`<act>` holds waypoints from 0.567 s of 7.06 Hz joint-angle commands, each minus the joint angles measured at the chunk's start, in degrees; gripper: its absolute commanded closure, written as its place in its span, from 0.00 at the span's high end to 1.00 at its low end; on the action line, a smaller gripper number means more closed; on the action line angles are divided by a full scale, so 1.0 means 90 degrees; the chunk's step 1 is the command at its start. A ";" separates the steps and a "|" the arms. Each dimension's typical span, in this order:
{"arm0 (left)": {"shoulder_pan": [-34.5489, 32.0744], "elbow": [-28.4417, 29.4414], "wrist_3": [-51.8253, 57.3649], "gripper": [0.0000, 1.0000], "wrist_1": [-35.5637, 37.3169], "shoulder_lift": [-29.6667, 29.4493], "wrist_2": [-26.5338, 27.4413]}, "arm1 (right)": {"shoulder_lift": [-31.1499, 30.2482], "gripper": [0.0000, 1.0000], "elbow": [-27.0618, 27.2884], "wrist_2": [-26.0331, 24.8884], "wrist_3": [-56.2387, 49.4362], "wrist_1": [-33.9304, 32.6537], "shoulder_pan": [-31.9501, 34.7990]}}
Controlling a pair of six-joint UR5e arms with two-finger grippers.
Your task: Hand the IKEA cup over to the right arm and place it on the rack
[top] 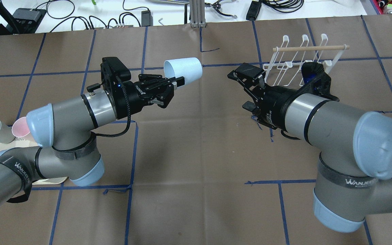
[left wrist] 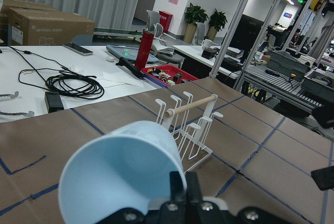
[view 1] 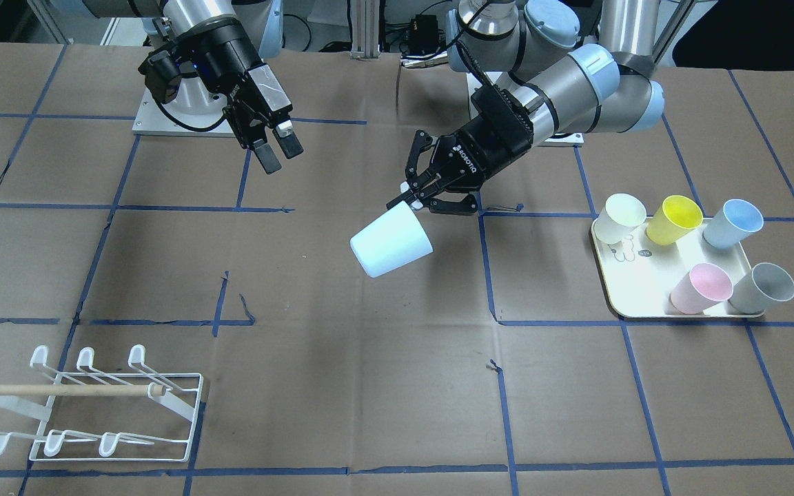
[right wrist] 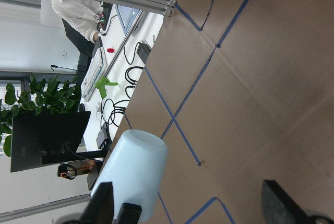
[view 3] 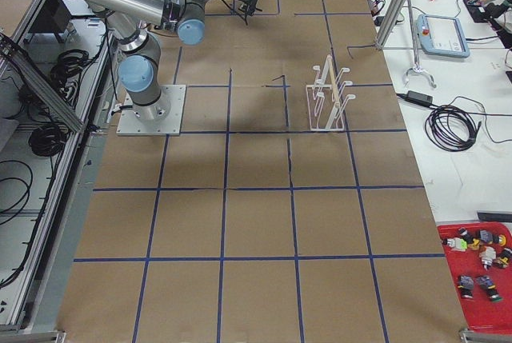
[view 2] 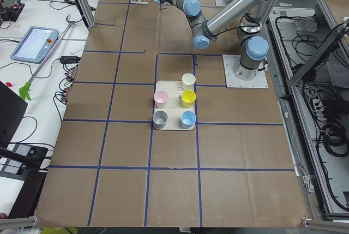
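IKEA cup [view 1: 391, 241]: pale blue-white; held on its side in the air above the table [view 1: 369, 386]; at the centre of the front-facing view and the upper centre of the overhead view; open mouth turned back toward the holding gripper, closed base turned away from it.
Left gripper [view 1: 412, 198]: fingers clamped on the cup's rim; seen just right of centre in the front-facing view; from its own wrist camera, one finger is seen at the lower edge of the rim.
Right gripper [view 1: 281, 156]: upper left of the front-facing view; fingers spread apart, most plainly in its own wrist view, where one is seen at each lower corner; well apart from the cup; the cup's base is seen at the lower left of that wrist view.
Rack [view 1: 114, 406]: white wire, a pale wooden dowel laid across it; lower left corner of the front-facing view, upper right of the overhead view; standing on the table, well apart from the cup.
Tray [view 1: 635, 289]: cream, right side of the front-facing view; five cups are stood on it: cream cup [view 1: 621, 217], yellow cup [view 1: 674, 219], blue cup [view 1: 733, 222], pink cup [view 1: 700, 288], grey cup [view 1: 762, 289].
Table surface: brown sheeting marked into squares with blue tape.
Person [right wrist: 78, 12]: a white sleeve noted at a desk, upper left of the right wrist view.
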 commanded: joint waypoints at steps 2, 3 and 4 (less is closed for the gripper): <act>-0.0315 0.0091 0.0084 0.05 0.0159 -0.0395 -0.0064 | 0.0081 1.00 -0.0010 0.0174 0.0886 -0.0118 -0.0015; -0.0394 0.0101 0.0046 0.05 0.0238 -0.0425 -0.0054 | 0.0323 1.00 -0.0019 0.0172 0.0896 -0.0108 -0.0015; -0.0395 0.0101 0.0036 0.05 0.0267 -0.0386 -0.0063 | 0.0451 1.00 -0.0010 0.0317 0.0897 -0.0108 0.0033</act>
